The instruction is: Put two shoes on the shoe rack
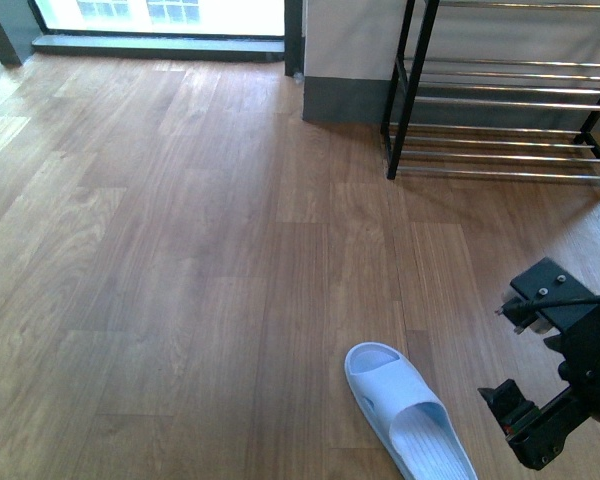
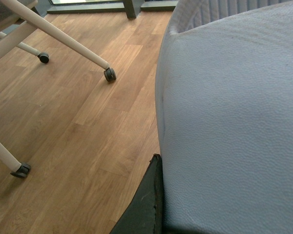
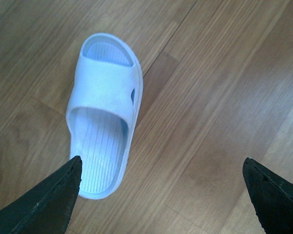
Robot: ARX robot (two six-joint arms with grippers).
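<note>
Right gripper [image 3: 158, 195] over one slipper [image 1: 410, 420], shoe rack [image 1: 410, 100] far ahead.
You have the right gripper spread wide and empty above the slipper, with bare floor [image 1: 180, 250] reaching to the rack by the wall. The second slipper [image 2: 234, 122] touches the left gripper [image 2: 146, 204] (only one finger shows, so its grip cannot be told).

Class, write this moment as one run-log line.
right fingers: open, near floor slipper | left finger: against second slipper, grasp unclear | shoe rack: no shoes seen

We log a plank wood floor [image 1: 180, 250] running to a bright window [image 1: 160, 12] far left, with a white, grey-skirted wall [image 1: 345, 50] right of it.
</note>
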